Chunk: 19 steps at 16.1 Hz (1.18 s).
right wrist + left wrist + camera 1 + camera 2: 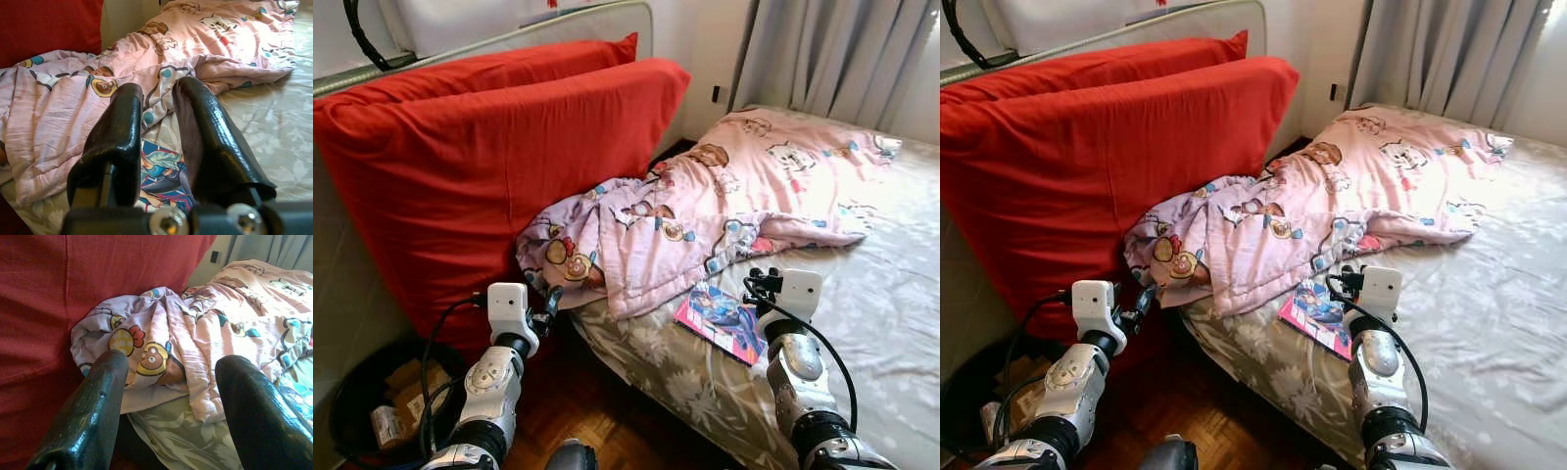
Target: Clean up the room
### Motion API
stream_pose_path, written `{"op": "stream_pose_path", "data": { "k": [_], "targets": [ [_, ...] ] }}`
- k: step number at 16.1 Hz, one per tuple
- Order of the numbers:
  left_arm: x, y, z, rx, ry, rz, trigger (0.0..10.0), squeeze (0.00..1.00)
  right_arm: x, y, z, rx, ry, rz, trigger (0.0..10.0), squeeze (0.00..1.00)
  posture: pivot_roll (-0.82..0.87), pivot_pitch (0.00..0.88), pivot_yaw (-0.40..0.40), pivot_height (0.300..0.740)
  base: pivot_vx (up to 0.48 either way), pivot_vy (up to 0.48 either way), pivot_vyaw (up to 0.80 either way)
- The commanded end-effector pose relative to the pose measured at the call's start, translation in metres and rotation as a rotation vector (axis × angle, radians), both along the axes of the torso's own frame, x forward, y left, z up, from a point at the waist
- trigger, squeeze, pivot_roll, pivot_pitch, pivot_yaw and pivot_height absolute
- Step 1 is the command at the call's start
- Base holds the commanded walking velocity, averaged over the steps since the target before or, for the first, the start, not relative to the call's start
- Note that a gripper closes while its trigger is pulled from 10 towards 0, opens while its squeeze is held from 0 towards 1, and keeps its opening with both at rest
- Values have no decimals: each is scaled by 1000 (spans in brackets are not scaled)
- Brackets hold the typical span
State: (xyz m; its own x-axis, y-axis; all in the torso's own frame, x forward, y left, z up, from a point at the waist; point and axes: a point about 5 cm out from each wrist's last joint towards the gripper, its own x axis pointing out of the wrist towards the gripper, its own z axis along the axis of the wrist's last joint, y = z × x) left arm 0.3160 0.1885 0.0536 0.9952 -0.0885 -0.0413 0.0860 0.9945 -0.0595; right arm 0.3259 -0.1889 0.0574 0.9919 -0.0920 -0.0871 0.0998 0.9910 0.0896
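A crumpled pink cartoon blanket (705, 211) lies across the bed (891, 304), one end bunched against the big red cushions (480, 166). A colourful book (722, 321) rests flat on the sheet near the bed's edge, just below the blanket. My left gripper (549, 306) is open and empty, low beside the bed and facing the bunched blanket end (146, 352). My right gripper (759, 284) hovers right beside the book (161, 171), with a narrow gap between its fingers and nothing in them.
A black bin (352, 392) with boxes and wrappers in it stands on the floor at the lower left. Dark wooden floor (587, 392) runs between the cushions and the bed. Grey curtains (842, 59) hang behind the bed.
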Motion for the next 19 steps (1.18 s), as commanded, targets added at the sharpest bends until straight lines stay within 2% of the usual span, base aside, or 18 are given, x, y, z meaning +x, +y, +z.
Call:
{"op": "stream_pose_path", "data": {
  "k": [1, 3, 5, 7, 19],
  "targets": [
    [2, 1, 2, -1, -5, 6, 10000, 0, 1, 1, 1, 6, -6, -3, 10000, 0, -19, 0, 27, 647, 0, 0, 0],
    [2, 1, 2, 0, -3, 7, 10000, 0, 1, 2, -1, -1, 18, 3, 10000, 0, -19, 0, 27, 647, 0, 0, 0],
    [2, 1, 2, -1, -2, 8, 10000, 0, 1, 3, -2, -1, 23, 8, 10000, 0, -19, 0, 27, 627, 0, 0, 0],
    [2, 1, 2, -3, -1, 7, 10000, 0, 0, 3, 0, 12, -7, 4, 10000, 0, -19, 0, 27, 627, 0, 0, 0],
    [-3, -4, -4, -7, 12, -4, 10000, 0, 0, 9, -3, 22, 8, 23, 10000, 0, -21, 0, 34, 627, 0, 0, 0]
  ]
}}
